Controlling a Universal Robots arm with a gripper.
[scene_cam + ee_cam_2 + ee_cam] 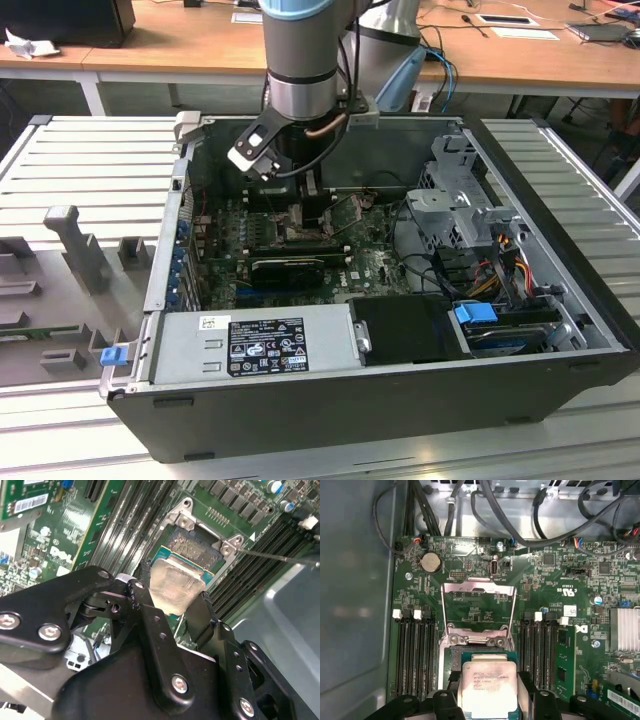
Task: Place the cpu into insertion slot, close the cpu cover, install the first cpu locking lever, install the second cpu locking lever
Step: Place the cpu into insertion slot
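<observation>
Exterior view: arm is hanging inside open pc case point(330, 415), gripper point(303, 205) low over the board point(370, 265). Second wrist view: fingers point(197, 617) are clamping the cpu point(175, 582), sitting just over the slot point(192, 550), prob not seated yet. First wrist view: cover point(479, 586) is standing open, so step 1 is underway; cover + both levers left.

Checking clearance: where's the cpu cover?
In the first wrist view the cpu cover is flipped open at the edge of the insertion slot toward the coin battery, beyond the cpu.
</observation>
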